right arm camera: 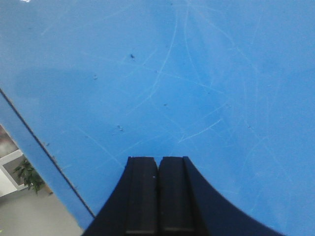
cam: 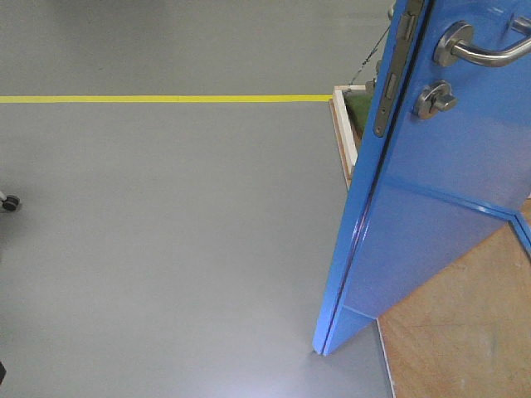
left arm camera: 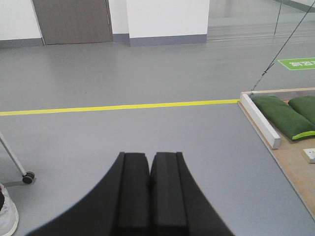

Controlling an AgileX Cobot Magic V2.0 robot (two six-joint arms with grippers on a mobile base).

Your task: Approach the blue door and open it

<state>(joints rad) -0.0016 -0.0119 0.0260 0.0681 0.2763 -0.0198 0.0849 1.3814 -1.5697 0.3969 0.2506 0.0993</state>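
Front view: the blue door [cam: 431, 215] stands ajar at the right, its free edge hanging past the left edge of the wooden platform [cam: 465, 340] over the grey floor [cam: 166, 249]; the lever handle [cam: 485, 50], thumb-turn [cam: 436, 99] and latch plate [cam: 397, 75] sit at the top, with no gripper on them. Left wrist view: the left gripper [left arm camera: 149, 162] has its pads pressed together on nothing, aimed at open floor and the yellow line [left arm camera: 118, 106], with sandbags [left arm camera: 280, 115] on the platform's far corner. It is idle. Right wrist view: the right gripper [right arm camera: 158, 167] is also closed and empty, nose-on to the scratched door face; contact cannot be told. Risks: closed pads pushing on glossy paint could skid off toward the door's edge, and driving the base closer could clip the platform's edge or the stay cable [left arm camera: 280, 46].
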